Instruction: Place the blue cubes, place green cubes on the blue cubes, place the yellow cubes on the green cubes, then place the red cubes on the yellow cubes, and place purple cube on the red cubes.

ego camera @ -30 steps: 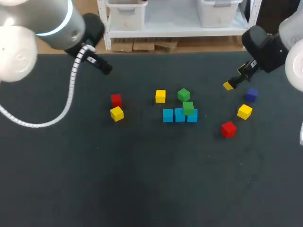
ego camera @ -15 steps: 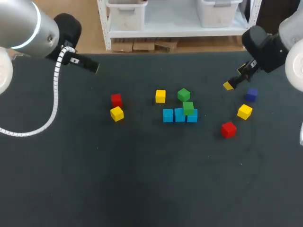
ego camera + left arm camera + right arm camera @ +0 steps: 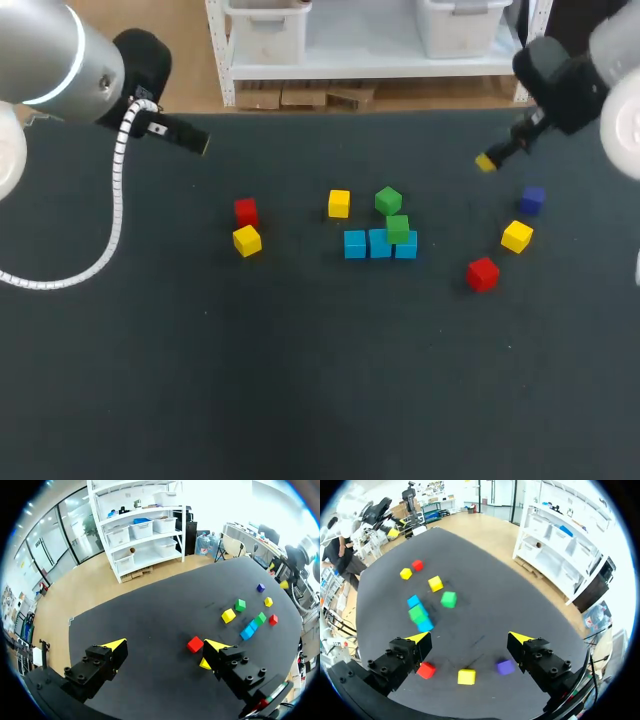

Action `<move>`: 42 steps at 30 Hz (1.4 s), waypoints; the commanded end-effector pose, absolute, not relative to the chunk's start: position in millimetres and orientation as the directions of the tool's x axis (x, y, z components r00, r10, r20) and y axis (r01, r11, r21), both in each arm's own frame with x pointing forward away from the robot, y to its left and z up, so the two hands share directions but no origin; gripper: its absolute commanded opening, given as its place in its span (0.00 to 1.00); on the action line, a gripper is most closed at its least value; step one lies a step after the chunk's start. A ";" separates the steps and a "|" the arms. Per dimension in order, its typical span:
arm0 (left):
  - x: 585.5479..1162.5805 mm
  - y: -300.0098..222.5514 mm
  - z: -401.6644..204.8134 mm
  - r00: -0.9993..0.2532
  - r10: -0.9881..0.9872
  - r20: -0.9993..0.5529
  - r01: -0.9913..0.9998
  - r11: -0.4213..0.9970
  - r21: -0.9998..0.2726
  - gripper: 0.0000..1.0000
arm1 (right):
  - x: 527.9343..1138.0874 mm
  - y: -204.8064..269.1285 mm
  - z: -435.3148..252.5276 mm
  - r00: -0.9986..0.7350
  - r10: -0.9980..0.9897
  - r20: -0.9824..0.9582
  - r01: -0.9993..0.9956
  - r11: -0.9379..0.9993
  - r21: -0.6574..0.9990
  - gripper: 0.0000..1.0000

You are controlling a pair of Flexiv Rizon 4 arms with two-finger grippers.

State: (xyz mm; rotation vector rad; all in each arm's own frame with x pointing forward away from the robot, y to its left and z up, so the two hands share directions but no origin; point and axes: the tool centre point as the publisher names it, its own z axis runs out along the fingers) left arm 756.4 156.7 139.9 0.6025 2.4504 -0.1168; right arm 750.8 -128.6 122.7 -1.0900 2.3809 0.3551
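- Left claw [image 3: 166,645]: fingers spread wide, nothing between them. It hangs above the far left part of the tabletop [image 3: 300,380], well apart from every cube.
- Right claw [image 3: 468,637]: fingers spread wide, nothing between them. It hangs above the far right part of the tabletop, near the purple cube [image 3: 531,199].
- Blue cubes [image 3: 379,244]: three in a touching row at the middle of the tabletop.
- Stacked green cube [image 3: 397,229]: rests on the blue cubes, over the right part of the row.
- Loose green cube [image 3: 388,201]: on the tabletop just behind the row, turned at an angle.
- Middle yellow cube [image 3: 339,203]: near the loose green cube, on its left.
- Left red cube [image 3: 246,211] and left yellow cube [image 3: 247,240]: just beside each other, left of the row.
- Right yellow cube [image 3: 517,236]: between the purple cube and the right red cube [image 3: 483,273].
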 end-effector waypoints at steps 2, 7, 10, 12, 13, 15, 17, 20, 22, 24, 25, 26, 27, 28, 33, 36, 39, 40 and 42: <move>756.7 156.9 139.8 -0.713 0.394 -0.580 0.447 0.893 0.056 1.00 | 800.4 -118.5 186.1 -0.571 -0.702 -0.427 -0.783 0.622 0.025 1.00; 756.7 156.9 139.8 -0.713 0.394 -0.580 0.447 0.893 0.056 1.00 | 806.9 -127.0 237.6 -0.571 -0.728 -0.378 -0.801 0.596 0.062 1.00; 756.7 156.9 139.8 -0.713 0.394 -0.580 0.447 0.893 0.056 1.00 | 800.2 -129.6 254.4 -0.583 -0.751 -0.311 -0.805 0.586 0.094 1.00; 756.7 156.9 139.8 -0.713 0.394 -0.580 0.447 0.893 0.056 1.00 | 795.1 -126.4 271.1 -0.585 -0.765 -0.269 -0.807 0.581 0.103 1.00; 756.7 156.9 139.8 -0.713 0.394 -0.580 0.447 0.893 0.056 1.00 | 792.5 -124.1 281.4 -0.580 -0.773 -0.256 -0.812 0.573 0.111 1.00; 756.7 156.9 139.8 -0.713 0.394 -0.580 0.447 0.893 0.056 1.00 | 786.9 -119.9 302.6 -0.571 -0.789 -0.225 -0.820 0.559 0.121 1.00; 756.7 156.9 139.8 -0.713 0.394 -0.580 0.447 0.893 0.056 1.00 | 780.9 -116.1 322.0 -0.556 -0.807 -0.201 -0.831 0.539 0.137 1.00; 756.7 156.9 139.8 -0.713 0.394 -0.580 0.447 0.893 0.056 1.00 | 769.6 -112.2 335.7 -0.520 -0.844 -0.132 -0.852 0.503 0.144 1.00; 756.7 156.9 139.8 -0.713 0.394 -0.580 0.447 0.893 0.056 1.00 | 761.5 -111.1 330.7 -0.496 -0.864 -0.082 -0.864 0.482 0.147 1.00; 756.7 156.9 139.8 -0.713 0.394 -0.580 0.447 0.893 0.056 1.00 | 752.9 -110.5 316.1 -0.473 -0.881 -0.026 -0.873 0.464 0.152 1.00; 756.7 156.9 139.8 -0.713 0.394 -0.580 0.447 0.893 0.056 1.00 | 749.0 -109.9 310.5 -0.466 -0.885 -0.019 -0.876 0.458 0.154 1.00; 756.7 156.9 139.8 -0.713 0.394 -0.580 0.447 0.893 0.056 1.00 | 746.3 -109.9 306.6 -0.469 -0.883 -0.024 -0.873 0.460 0.162 1.00; 756.7 156.9 139.8 -0.713 0.394 -0.580 0.447 0.893 0.056 1.00 | 743.6 -109.7 302.9 -0.463 -0.886 -0.012 -0.877 0.456 0.153 1.00; 756.7 156.9 139.8 -0.713 0.394 -0.580 0.447 0.893 0.056 1.00 | 740.9 -108.7 300.0 -0.453 -0.892 -0.006 -0.883 0.447 0.143 1.00; 756.7 156.9 139.8 -0.713 0.394 -0.580 0.447 0.893 0.056 1.00 | 733.9 -103.7 293.4 -0.422 -0.906 0.008 -0.900 0.420 0.117 1.00; 756.7 156.9 139.8 -0.713 0.394 -0.580 0.447 0.893 0.056 1.00 | 730.8 -102.6 286.5 -0.415 -0.910 0.017 -0.903 0.414 0.115 1.00; 756.7 156.9 139.8 -0.713 0.394 -0.580 0.447 0.893 0.056 1.00 | 726.7 -103.7 278.6 -0.414 -0.909 0.040 -0.901 0.416 0.121 1.00; 756.7 156.9 139.8 -0.713 0.394 -0.580 0.447 0.893 0.056 1.00 | 725.6 -104.2 277.2 -0.415 -0.909 0.038 -0.901 0.416 0.126 1.00; 756.7 156.9 139.8 -0.713 0.394 -0.580 0.447 0.893 0.056 1.00 | 724.8 -104.9 275.5 -0.419 -0.907 0.027 -0.895 0.418 0.157 1.00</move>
